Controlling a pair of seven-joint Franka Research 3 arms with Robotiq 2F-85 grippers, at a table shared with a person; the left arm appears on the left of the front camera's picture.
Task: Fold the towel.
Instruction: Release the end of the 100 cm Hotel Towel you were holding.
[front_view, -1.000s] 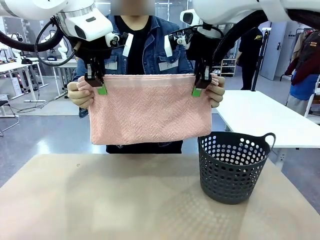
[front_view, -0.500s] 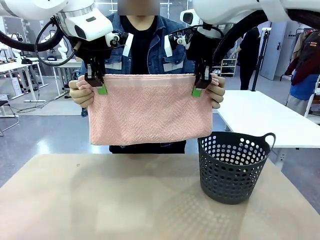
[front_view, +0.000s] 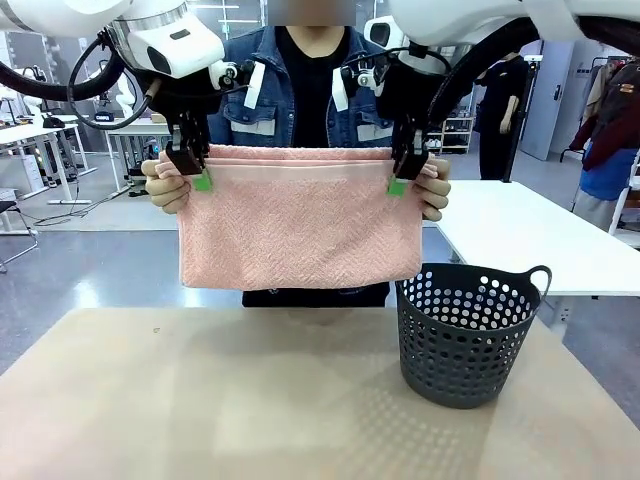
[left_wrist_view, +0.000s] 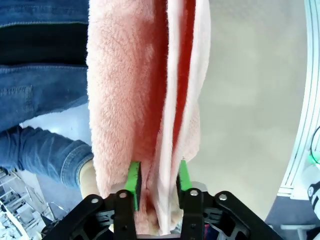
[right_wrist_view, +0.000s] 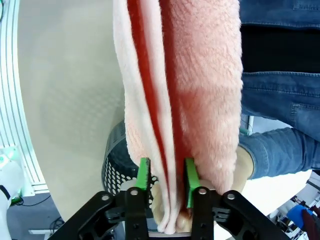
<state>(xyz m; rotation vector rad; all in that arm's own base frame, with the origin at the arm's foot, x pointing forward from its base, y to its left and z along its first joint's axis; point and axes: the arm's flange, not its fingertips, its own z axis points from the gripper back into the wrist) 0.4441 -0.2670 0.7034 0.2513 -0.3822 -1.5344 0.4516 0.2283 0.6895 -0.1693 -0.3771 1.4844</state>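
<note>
— Where is the towel now?

— The pink towel hangs in the air over the far edge of the bench. It is doubled over and pulled flat between the left gripper and the right gripper. The dark basket stands on the bench, lower down on the right. The towel does not touch it.

— Has anything changed?

— Yes, a little. The top edge sits a bit higher than a moment ago. A thin strip of the back layer now peeks up over the front one. Before, the top looked like one even line.

— Who holds it?

— A person's hand grips the corner by the left gripper. The other hand grips the corner by the right gripper.

— And the grippers?

— Each one is opening. The left one has green pads on both sides of the towel layers, and the right one's pads look the same. They have gone loose.

— What does that mean?

— I think the fold in half is done and the person is taking the towel. As the grippers let go, the hands must keep both corners, or it drops.
</note>
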